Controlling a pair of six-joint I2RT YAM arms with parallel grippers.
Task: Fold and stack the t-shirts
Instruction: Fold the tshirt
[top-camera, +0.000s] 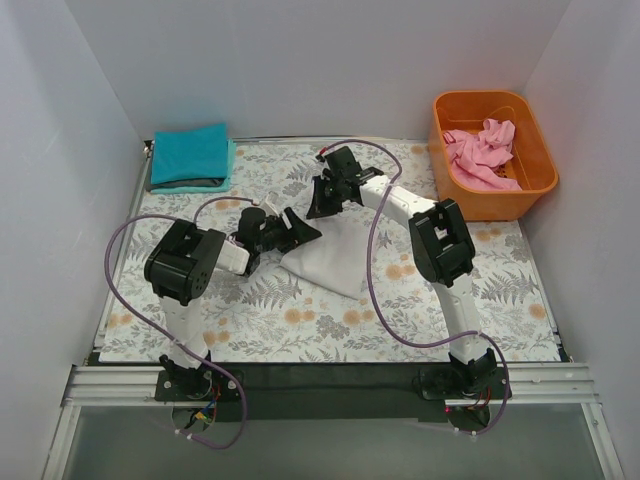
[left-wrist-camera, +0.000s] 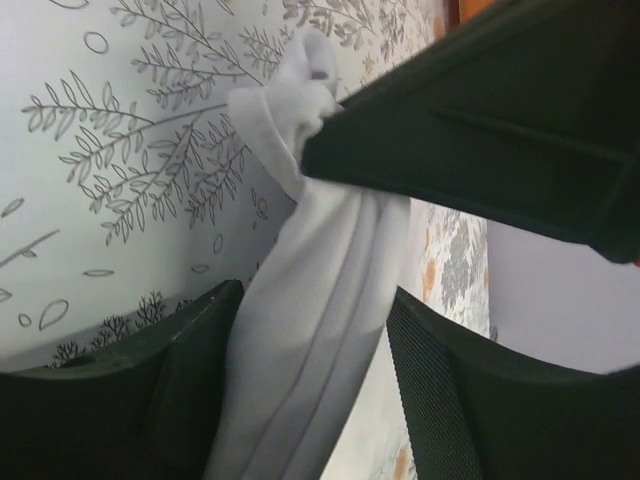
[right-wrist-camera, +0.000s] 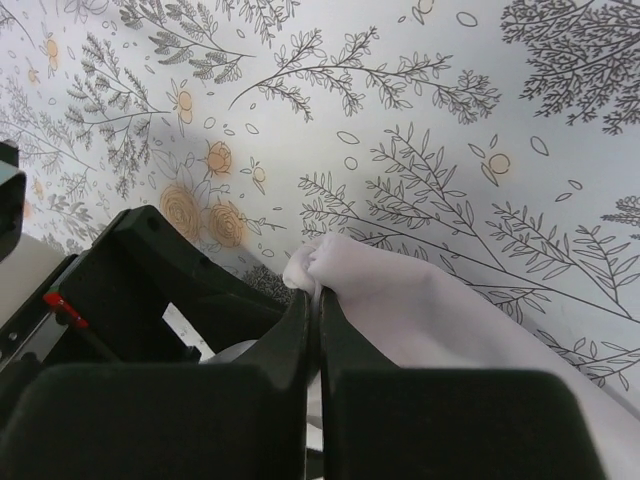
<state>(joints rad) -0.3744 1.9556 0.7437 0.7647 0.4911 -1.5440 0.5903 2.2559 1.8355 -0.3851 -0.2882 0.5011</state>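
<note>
The white shirt (top-camera: 330, 262) lies bunched mid-worktop (top-camera: 300, 325), its long axis trailing from both hands at its far-left end toward the near right. The right hand (right-wrist-camera: 314, 300) is pinched tight on a corner tip. The left hand (top-camera: 295, 228), just left of it, is closing on a thicker fold. Spreading probably means drawing them apart. The teal shirt (top-camera: 190, 155) sits folded far left, and the pink shirt (top-camera: 482, 150) is in the tub (top-camera: 541, 182) far right.
</note>
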